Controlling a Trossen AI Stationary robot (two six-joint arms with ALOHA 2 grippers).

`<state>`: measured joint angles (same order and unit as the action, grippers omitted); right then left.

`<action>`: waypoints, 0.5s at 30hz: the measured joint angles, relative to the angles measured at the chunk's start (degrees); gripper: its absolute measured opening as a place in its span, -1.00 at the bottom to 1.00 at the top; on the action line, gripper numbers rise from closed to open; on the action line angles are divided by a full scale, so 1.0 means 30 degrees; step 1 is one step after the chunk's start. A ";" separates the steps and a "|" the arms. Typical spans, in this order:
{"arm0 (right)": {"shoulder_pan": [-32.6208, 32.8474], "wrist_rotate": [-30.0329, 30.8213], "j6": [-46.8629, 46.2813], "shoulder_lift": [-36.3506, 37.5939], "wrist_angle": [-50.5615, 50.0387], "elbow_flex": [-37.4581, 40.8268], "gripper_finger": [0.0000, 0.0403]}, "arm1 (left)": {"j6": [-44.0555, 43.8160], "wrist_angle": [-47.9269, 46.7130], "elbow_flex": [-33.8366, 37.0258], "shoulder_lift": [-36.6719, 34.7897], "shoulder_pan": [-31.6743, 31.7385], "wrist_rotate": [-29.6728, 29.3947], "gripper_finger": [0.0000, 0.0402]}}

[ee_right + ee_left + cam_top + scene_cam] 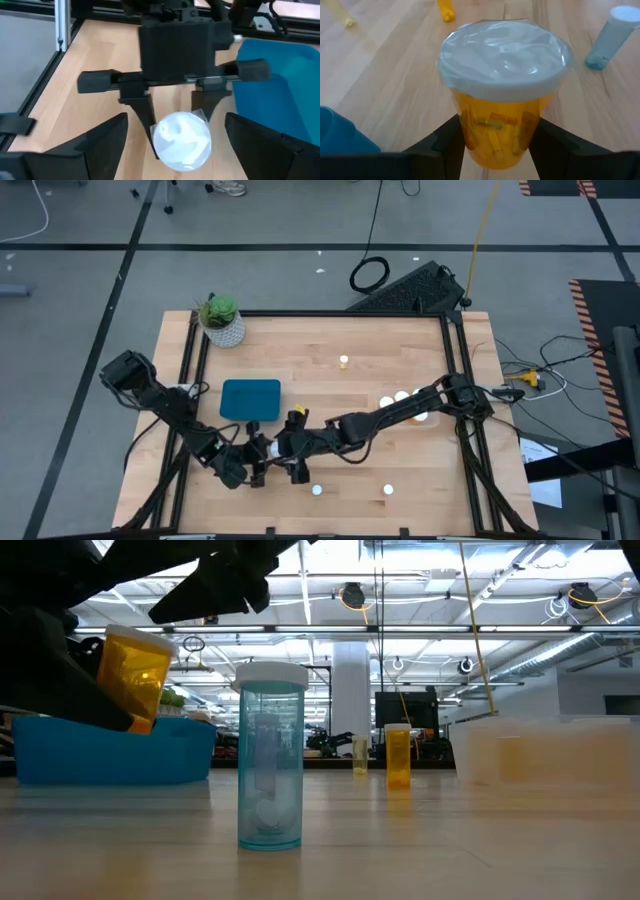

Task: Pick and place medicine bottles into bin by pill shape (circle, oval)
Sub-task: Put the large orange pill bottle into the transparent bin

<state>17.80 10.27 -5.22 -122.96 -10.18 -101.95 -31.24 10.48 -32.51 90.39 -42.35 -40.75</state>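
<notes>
Bottle [502, 90] sits clamped between left pincer [495, 142] fingers; right pincer [175, 150] hangs spread beside it

the pills inside the held amber bottle [497, 132] are elongated in shape, and the picture edge cuts its base off.

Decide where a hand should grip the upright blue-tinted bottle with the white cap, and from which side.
Grip the blue-tinted bottle on its straight round body, just under the white cap. It stands upright with open table around it, so coming down from above, one finger either side, likely suits; the slightly wider cap should resist slipping.
</notes>
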 joint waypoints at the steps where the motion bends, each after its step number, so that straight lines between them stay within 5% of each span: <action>1: 0.0000 0.0013 0.0062 -0.0096 0.0053 0.0000 0.63 | 0.0138 0.0064 0.0000 0.0000 0.0060 0.0000 -0.07; 15: -0.0197 0.0095 0.0465 -0.0647 -0.0441 0.0007 0.64 | 0.0880 0.0523 -0.0007 -0.0007 0.0394 0.0087 -0.07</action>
<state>17.21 10.56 -3.83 -124.90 -11.50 -101.93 -28.60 12.05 -32.53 90.37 -41.17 -40.49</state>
